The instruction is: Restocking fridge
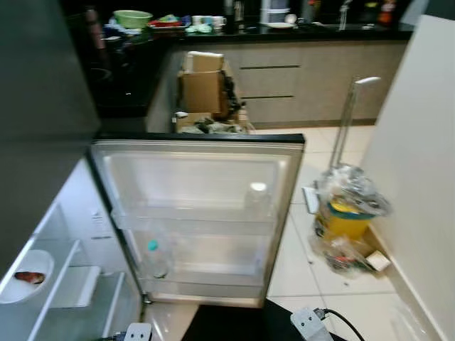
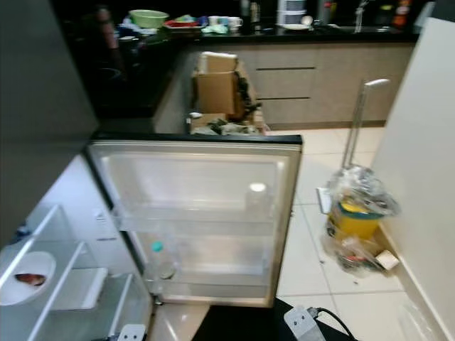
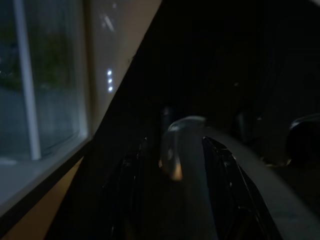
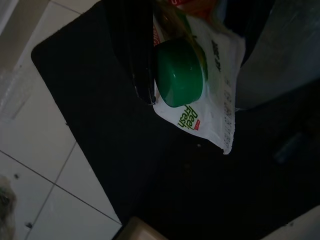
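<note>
At far left, inside the open fridge (image 1: pixel 64 234), a white bowl (image 1: pixel 25 277) with something reddish in it sits on a glass shelf (image 1: pixel 75 284), and the shelves around it look mostly bare. Next comes the fridge door (image 1: pixel 199 213), swung wide toward the camera; its lower door rack (image 1: pixel 206 266) holds a clear bottle with a teal cap (image 1: pixel 155 259) at its left end, while the upper rack looks almost empty apart from a faint clear container. Behind the door stand cardboard boxes (image 1: pixel 202 89) against a dark worktop (image 1: pixel 284 32) crowded with dishes. Further right, on the tiled floor (image 1: pixel 355 298), a bagged yellow bin (image 1: pixel 347 213) leans near the white wall.

Low in the head views, the left hand (image 3: pixel 182 165) hangs in shade; its dark wrist view does not let me tell whether its fingers are parted or holding anything. The right hand (image 4: pixel 165 75) hangs over a black mat (image 4: pixel 125 150), and its wrist view shows a black finger pressed against a Peel Fresh juice carton (image 4: pixel 200 95) with a green cap (image 4: pixel 179 72), so it appears closed on the carton.

My reading is that the carrying step is in hand: the carton is gripped but not yet shelved. The next move calls for raising the right arm toward the door rack, keeping the carton upright, and setting it down to the right of the bottle.
</note>
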### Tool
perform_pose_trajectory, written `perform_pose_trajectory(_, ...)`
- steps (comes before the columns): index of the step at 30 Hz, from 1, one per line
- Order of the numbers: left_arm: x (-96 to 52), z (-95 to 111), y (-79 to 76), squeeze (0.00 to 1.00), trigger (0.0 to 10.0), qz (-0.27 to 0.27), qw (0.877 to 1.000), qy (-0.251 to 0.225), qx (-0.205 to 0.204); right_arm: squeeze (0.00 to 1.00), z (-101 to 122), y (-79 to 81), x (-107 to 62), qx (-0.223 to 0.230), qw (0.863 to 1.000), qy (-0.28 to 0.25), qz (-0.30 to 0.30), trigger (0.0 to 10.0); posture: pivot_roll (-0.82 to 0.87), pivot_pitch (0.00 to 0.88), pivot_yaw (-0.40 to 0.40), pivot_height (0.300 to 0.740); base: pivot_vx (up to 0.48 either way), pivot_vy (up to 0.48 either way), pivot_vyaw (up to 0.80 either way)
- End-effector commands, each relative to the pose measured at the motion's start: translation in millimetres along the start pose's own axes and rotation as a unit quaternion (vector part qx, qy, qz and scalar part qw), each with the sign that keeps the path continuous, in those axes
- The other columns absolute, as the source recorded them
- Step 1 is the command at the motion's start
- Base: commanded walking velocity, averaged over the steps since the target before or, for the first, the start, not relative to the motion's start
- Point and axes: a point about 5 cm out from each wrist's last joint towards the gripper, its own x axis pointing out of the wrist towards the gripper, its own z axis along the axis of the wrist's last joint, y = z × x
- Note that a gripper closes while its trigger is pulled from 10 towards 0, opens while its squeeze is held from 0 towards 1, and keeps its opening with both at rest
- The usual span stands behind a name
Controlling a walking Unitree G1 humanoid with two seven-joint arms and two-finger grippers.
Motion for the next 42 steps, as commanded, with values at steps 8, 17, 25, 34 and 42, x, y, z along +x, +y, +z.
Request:
perform_pose_trajectory(8,0.2,3.9,1.5,0.0,10.0,0.001,1.0,-0.004,-0.001,0.0,-10.3,6.6,-1.4,0.031,0.999,0.011,0.026,10.0,-0.06,0.0,-0.01,0.74,0.0,0.0,0.0)
perform_pose_trajectory(17,0.7,4.3,0.1,0.0,10.0,-0.005,1.0,-0.004,-0.003,0.0,-17.9,7.4,-2.4,0.018,0.999,0.027,0.003,10.0,-0.06,0.0,-0.012,0.74,0.0,0.0,0.0)
perform_pose_trajectory(25,1.0,3.6,-1.6,0.0,10.0,-0.01,1.0,-0.001,-0.001,0.0,-22.6,8.0,-3.5,0.018,0.999,0.031,0.0,10.0,-0.06,0.0,-0.012,0.74,0.0,0.0,0.0)
perform_pose_trajectory(34,1.0,3.6,-2.3,0.0,10.0,-0.015,1.0,0.0,0.003,0.0,-3.8,-10.7,-3.3,0.038,0.998,-0.02,-0.038,10.0,-0.06,0.0,-0.009,0.74,0.0,0.0,0.0)
perform_pose_trajectory(42,1.2,3.2,-3.7,0.0,10.0,-0.021,1.0,0.0,0.003,0.0,4.0,-12.4,-2.0,0.029,0.998,-0.027,-0.042,10.0,-0.06,0.0,-0.01,0.74,0.0,0.0,0.0)
